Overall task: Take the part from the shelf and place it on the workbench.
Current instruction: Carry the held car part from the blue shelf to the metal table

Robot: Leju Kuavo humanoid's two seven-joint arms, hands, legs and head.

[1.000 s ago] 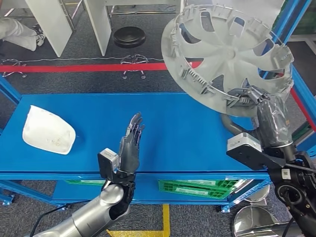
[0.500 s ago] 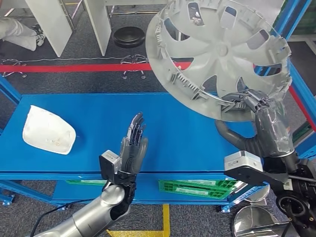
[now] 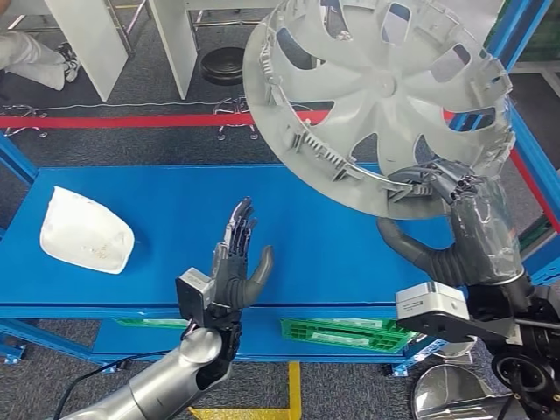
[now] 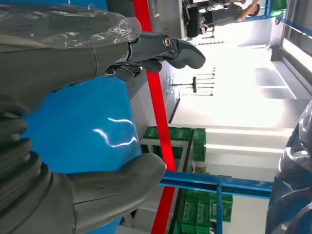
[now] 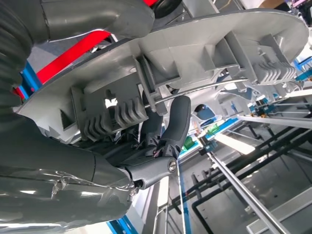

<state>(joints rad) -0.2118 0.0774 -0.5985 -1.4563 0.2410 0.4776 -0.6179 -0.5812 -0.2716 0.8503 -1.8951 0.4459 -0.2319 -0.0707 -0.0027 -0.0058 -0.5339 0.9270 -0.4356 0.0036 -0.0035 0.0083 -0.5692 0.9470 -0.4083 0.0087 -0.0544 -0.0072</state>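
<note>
The grey wheel cover (image 3: 383,96) was gripped at its rim by the right robot hand (image 3: 439,179) and held tilted above the blue counter (image 3: 171,219). The left robot hand (image 3: 234,258) was held over the counter, empty, fingers spread.

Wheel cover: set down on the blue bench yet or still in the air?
In the air. The right hand grips the wheel cover by its rim, tilted above the blue bench.
</note>
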